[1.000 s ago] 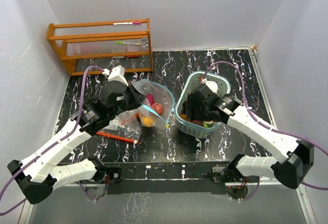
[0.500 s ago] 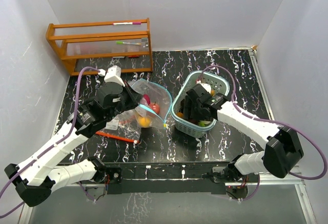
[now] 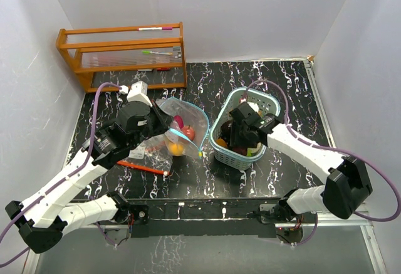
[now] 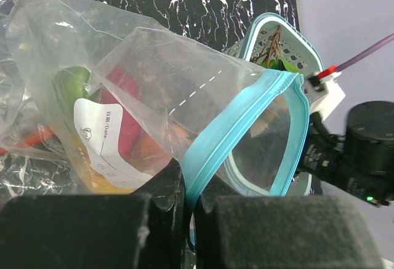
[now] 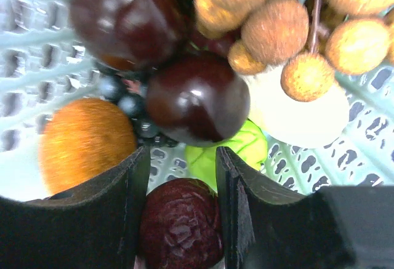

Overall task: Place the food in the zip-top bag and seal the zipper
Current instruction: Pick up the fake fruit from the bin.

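Change from a second ago: right gripper (image 5: 181, 161) has sunk into the one teal basket (image 3: 269, 102), jaws narrowed from wide, now gripping one wrinkled dark red fruit (image 5: 178, 232).

Left gripper (image 4: 189, 184): jaws pinched on rim of the one zip-top bag (image 4: 184, 84), left of basket on tabletop (image 3: 250, 76).

Basket food:
- two glossy dark fruits (image 5: 197, 100)
- one orange (image 5: 86, 143)
- one nut cluster (image 5: 277, 29)

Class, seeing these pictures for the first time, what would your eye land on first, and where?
First, the clear plastic zip-top bag with teal zipper rim, left of centre on the black marbled table, its rim pinched by the left gripper. Next, the right gripper inside the teal plastic lattice basket of toy fruit, jaws flanking a wrinkled dark red fruit.
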`<state>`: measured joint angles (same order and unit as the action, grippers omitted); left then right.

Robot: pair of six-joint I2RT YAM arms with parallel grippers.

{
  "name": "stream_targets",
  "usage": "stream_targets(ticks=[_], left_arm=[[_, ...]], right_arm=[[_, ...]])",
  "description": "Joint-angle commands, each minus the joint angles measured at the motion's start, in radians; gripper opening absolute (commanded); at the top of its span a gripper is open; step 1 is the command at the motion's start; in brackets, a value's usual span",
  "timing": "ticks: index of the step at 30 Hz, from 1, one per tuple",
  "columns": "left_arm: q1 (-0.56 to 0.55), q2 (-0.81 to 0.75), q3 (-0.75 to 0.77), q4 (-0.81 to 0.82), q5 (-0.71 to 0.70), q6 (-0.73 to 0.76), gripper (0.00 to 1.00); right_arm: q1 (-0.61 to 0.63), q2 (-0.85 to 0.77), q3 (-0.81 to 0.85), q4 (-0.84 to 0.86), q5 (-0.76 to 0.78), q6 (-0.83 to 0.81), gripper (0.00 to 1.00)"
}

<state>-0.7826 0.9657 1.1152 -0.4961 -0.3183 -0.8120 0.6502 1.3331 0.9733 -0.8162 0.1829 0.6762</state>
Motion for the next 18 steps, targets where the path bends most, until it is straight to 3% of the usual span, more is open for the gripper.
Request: stream_targets(ticks=[1,10,18], left_arm=[[0.005,-0.009,0.006,0.007,-0.015,0.002,0.0],[0.005,0.019,0.001,0.021,0.004,-0.004,0.0],[0.005,0.078,0.0,0.06,0.055,-0.009,0.0]], right_arm=[[-0.002,-0.066,0.199,-0.054,0.026,-0.046,0.26],[-0.002,-0.119,0.39,-0.155,-0.011,-0.112,0.26],[-0.002,-0.227,0.455,0.014,-0.216,-0.201,0.26]])
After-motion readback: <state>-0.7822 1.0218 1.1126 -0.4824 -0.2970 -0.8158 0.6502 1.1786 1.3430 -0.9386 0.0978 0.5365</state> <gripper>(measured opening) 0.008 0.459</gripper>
